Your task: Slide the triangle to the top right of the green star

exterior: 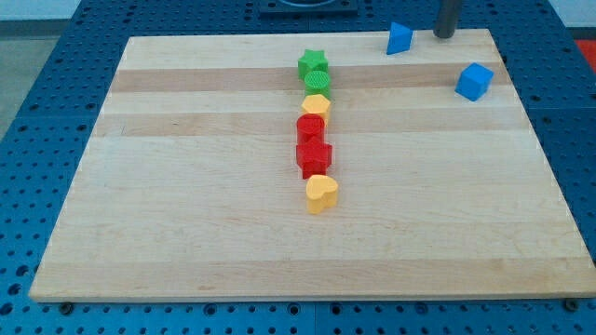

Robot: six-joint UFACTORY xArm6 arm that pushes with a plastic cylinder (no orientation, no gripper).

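The blue triangle sits near the board's top edge, right of centre. The green star heads a column of blocks in the middle of the board; the triangle lies up and to its right, well apart. My tip is at the top edge, just to the right of the blue triangle with a small gap between them.
Below the green star runs a touching column: a green round block, a yellow hexagon, a red block, a red star, a yellow heart. A blue cube sits at the right. The wooden board lies on a blue pegboard table.
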